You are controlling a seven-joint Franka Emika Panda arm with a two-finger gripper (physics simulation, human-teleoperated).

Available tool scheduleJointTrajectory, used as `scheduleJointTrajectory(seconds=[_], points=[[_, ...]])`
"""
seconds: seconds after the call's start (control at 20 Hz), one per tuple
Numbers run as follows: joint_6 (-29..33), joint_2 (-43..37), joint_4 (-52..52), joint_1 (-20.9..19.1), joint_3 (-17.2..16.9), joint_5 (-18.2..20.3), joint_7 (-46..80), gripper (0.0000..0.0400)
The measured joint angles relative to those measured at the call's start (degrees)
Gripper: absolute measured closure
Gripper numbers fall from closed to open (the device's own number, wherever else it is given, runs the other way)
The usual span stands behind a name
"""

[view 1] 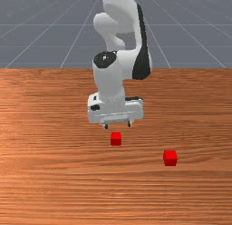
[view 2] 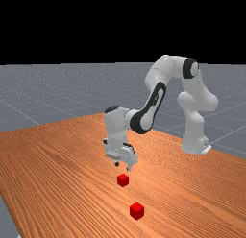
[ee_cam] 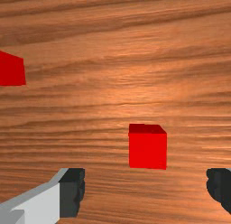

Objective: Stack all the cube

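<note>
Nearest to the front camera comes the outer red cube (view 1: 170, 158), sitting flat on the wooden counter (view 1: 59, 183). And look, the inner red cube (view 1: 116, 139) rests on the same counter, well apart from its mate. Reading the front view as a clock with twelve at the top, the outer red cube lies between three and four o'clock from the inner red cube; on the far view's dial it's at five. So, two cubes, two separate spots, nothing stacked! Over them hangs the pincer (view 1: 118, 125), pointing down, its fingers wide apart and nothing clamped between them. What a close one, though: the inner red cube is just off the fingertips, at six o'clock from the pincer in both the front view and the far view. Now the wrist view: that same cube appears in line with the gap, just ahead of the tips, touching neither finger, while the outer red cube is farther out, off past one finger's side. Behind it all, the white arm (view 2: 154, 100) runs back to its base (view 2: 194, 138), between two and three o'clock from the pincer in the far view.
</note>
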Motion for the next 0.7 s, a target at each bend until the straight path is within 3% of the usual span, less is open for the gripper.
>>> scheduleJointTrajectory(seconds=[0.15,0.4,0.65,0.7], points=[[0.9,5.8,3.6,-0.5,-0.2,0.2,0.5,0.0],[2.9,8.1,4.2,-0.8,-1.5,-0.5,1.1,0.0],[5.7,9.3,3.0,2.8,-3.9,-4.5,3.9,0.0],[7.4,9.5,1.7,4.3,-4.8,-5.7,5.1,0.0155]])
